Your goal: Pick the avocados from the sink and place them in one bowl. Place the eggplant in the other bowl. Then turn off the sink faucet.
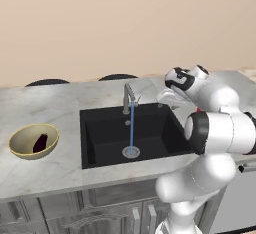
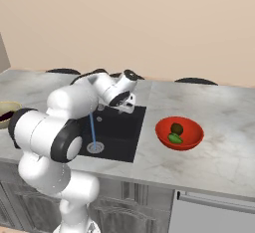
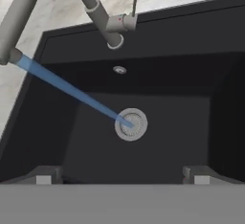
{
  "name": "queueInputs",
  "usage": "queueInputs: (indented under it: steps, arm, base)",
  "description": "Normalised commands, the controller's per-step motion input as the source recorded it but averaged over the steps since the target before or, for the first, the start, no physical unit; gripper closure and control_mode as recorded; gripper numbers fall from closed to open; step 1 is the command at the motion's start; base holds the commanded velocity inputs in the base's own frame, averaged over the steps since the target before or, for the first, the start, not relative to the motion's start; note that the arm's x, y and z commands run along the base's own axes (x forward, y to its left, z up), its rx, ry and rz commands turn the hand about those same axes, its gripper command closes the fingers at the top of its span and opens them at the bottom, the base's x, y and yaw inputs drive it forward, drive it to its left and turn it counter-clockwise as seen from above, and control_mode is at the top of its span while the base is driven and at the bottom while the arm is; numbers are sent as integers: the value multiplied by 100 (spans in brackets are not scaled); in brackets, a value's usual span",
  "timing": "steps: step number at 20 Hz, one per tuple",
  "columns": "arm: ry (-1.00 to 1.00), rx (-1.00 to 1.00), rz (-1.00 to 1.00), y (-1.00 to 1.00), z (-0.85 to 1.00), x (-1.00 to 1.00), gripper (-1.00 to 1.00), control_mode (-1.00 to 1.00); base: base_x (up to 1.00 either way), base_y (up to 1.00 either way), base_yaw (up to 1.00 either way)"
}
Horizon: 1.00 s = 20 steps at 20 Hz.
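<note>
Both avocados, one dark [image 2: 176, 128] and one bright green [image 2: 175, 138], lie in the red bowl [image 2: 191, 140] on the counter right of the sink [image 2: 124, 127]. The dark eggplant [image 1: 41, 142] rests in the tan bowl [image 1: 22, 150] left of the sink [image 1: 105, 128]. The faucet [image 1: 129, 98] runs a thin blue stream [image 1: 132, 128] onto the silver drain [image 1: 131, 152]. My gripper [image 1: 167, 98] hangs open and empty over the sink's right rear corner, right of the faucet. In the hand view the gripper [image 3: 122, 177] looks down into the basin [image 3: 167, 122], with the faucet [image 3: 112, 24] and its lever [image 3: 134, 5] ahead.
Grey marble counter [image 2: 219, 112] runs around the sink up to a beige wall. Dark chair backs [image 1: 47, 82] show behind the counter. The tan bowl [image 2: 4, 108] sits at the far left edge of the right base view. Cabinet fronts [image 1: 100, 213] lie below.
</note>
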Motion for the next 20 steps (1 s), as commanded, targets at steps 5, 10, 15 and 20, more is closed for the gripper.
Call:
queueInputs:
  steps: [5,10,15,20]
  arm:
    - [-19,3,0,3,0,0,-100,-100]
    - [-12,7,0,2,0,0,-100,-100]
    - [-7,8,0,5,0,0,-100,-100]
    - [2,12,0,2,0,9,-100,-100]
  base:
    - [0,0,0]
    - [0,0,0]
    - [0,0,0]
    - [0,0,0]
